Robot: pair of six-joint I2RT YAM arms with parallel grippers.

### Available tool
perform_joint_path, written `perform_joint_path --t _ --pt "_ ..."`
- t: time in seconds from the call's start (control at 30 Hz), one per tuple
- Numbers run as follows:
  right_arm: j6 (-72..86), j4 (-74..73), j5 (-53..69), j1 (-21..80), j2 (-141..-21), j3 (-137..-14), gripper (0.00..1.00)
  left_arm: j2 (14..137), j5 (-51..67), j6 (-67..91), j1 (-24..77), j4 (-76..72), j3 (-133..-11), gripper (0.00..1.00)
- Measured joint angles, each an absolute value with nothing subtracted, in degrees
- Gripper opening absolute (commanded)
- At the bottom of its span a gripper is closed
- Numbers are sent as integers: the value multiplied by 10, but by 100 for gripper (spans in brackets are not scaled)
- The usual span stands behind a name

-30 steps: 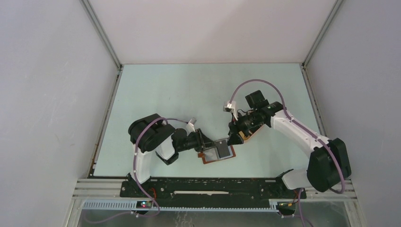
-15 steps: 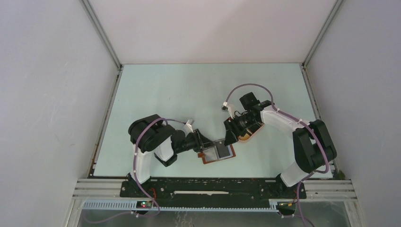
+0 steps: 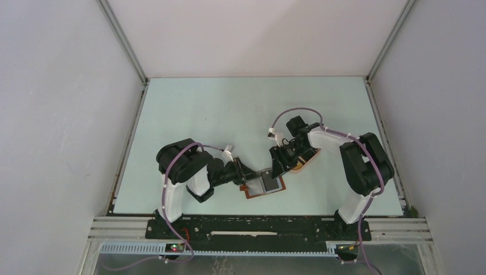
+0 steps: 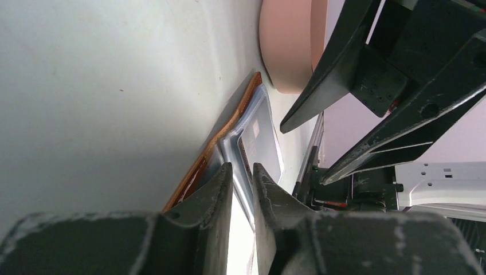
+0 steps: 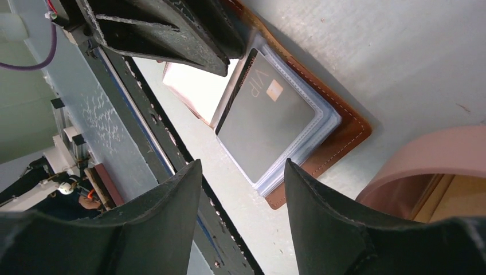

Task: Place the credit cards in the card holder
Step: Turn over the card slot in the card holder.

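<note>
The card holder point(image 5: 351, 130) lies open on the table point(image 3: 229, 109) at about 6 o'clock, near the arms' bases. A black card point(image 5: 266, 129) lies flat on its clear sleeves point(image 5: 328, 121), and we cannot tell whether it is tucked under a sleeve or only resting on top. As we judge it, the main risk is that the card is loose. A tug on the sleeve edge from the 9 o'clock side could tilt the stack and slide the card off toward the near edge, or drag the whole light holder along the smooth table. A second risk is the right arm: its fingers hang close over the holder's 1 o'clock corner, so a descent could knock the card askew or clip the pink tray point(image 5: 435, 150) at 2 o'clock of the holder, which has something yellow-tan inside. The two grippers are also close together and could collide. The left gripper point(image 4: 242, 175) sits at the holder's 9 o'clock edge with its jaws drawn to a narrow slit. The sleeve edge runs into that slit, but we cannot tell whether it is pinched. The right gripper point(image 5: 243, 172) has its jaws spread wide, holding and touching nothing.
</note>
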State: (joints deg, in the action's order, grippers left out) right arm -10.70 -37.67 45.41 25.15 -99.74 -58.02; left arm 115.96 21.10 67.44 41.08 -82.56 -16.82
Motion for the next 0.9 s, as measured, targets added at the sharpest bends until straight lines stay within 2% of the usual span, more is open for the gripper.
perform_joint_path --t 0.53,0.9 --pt "-88 -394 468 251 -1032 -601 62 1164 211 675 411 -827 -168 22" --pt "-75 -409 460 255 -1039 -607 69 1165 211 675 411 -829 -168 22"
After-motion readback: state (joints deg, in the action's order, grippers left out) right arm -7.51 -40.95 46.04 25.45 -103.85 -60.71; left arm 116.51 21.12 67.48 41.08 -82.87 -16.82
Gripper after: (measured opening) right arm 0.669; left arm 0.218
